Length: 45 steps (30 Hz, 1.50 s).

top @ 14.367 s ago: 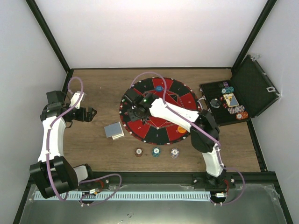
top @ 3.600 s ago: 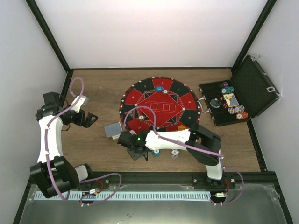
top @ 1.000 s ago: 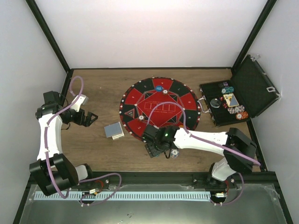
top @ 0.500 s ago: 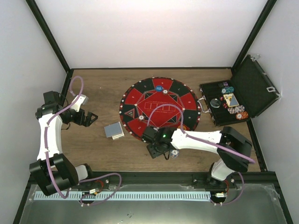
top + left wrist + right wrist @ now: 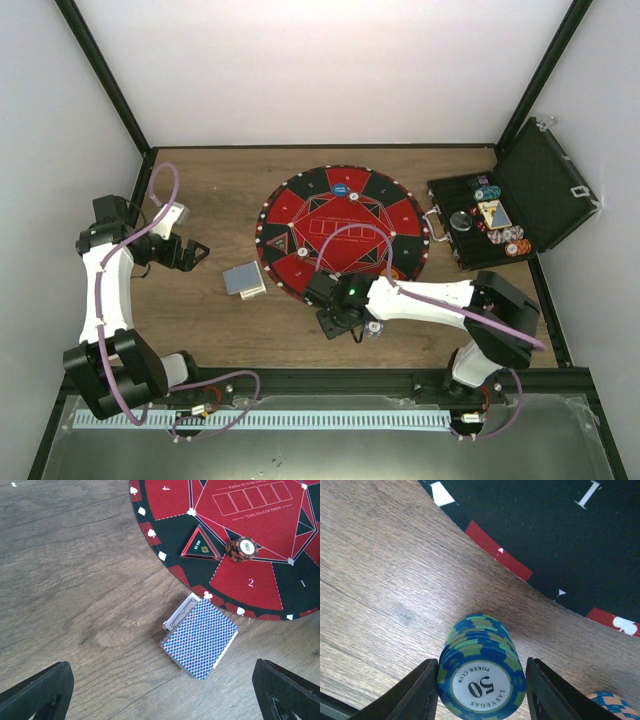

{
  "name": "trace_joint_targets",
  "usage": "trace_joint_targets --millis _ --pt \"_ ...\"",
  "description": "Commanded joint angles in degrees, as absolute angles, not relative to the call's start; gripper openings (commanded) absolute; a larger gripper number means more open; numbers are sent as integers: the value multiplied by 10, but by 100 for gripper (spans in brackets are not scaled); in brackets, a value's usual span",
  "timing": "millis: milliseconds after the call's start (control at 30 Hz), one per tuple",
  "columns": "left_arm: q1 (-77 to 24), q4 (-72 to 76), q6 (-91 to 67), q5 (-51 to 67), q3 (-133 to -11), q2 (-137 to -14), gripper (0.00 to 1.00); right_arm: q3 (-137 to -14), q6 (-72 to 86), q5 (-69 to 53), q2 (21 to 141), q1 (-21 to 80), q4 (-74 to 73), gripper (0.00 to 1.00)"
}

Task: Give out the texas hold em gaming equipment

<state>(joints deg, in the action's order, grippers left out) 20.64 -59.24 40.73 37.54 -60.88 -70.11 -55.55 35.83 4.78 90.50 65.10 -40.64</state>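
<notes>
One stack of teal chips (image 5: 482, 672), its top face marked 50, stood upright on the bare wood of the table (image 5: 380, 580), just off the near rim of the red-and-black mat (image 5: 530, 535). The right gripper (image 5: 482, 662) was set down over it, one finger on each side, the jaws drawn about halfway in. The left-hand finger appeared to meet the stack's edge while a thin dark line showed at the other, so it could not be told whether a grip had been made. A pale striped chip (image 5: 612, 705) lay near the outer finger. Further out, a brown chip stack (image 5: 240, 550) sat on the mat, and the card deck (image 5: 200, 640) rested against the mat's rim. The left gripper (image 5: 197, 252) hung over bare wood well apart from the deck, jaws fully spread and empty. In my judgement, the risk lay in uneven closure: one finger landing first could shove the stack sideways or shear its upper chips off. A pinch set too high could leave the lower chips behind, and the outer finger might disturb the pale chip.
</notes>
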Motion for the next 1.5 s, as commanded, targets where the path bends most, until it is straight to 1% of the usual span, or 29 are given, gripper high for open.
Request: trace_joint_targets --millis 0,67,200,400,667,900,1033,1233,1333,1467 --pt "210 -590 413 380 -619 -693 100 -553 362 56 910 655 -405 50" --pt "210 -590 414 378 -619 -693 100 -554 363 56 910 654 -404 48" --pt "210 -591 414 378 -619 -693 100 -556 364 60 907 654 -406 42" --pt "210 -591 414 381 -619 -693 100 -570 363 59 897 654 -419 37" --pt "210 -592 416 381 -619 -692 100 -611 362 71 879 654 -447 35" --pt "210 -593 416 384 -620 -692 100 -668 344 86 902 654 -458 35" --pt "210 -592 411 385 -620 -697 100 -733 325 102 958 652 -449 35" --pt "210 -596 411 385 -622 -693 100 -852 290 99 1085 621 -421 34" --pt "210 -598 412 383 -624 -691 100 -902 282 97 1145 600 -414 32" --pt "210 -600 415 381 -625 -693 100 -933 281 98 1204 572 -405 30"
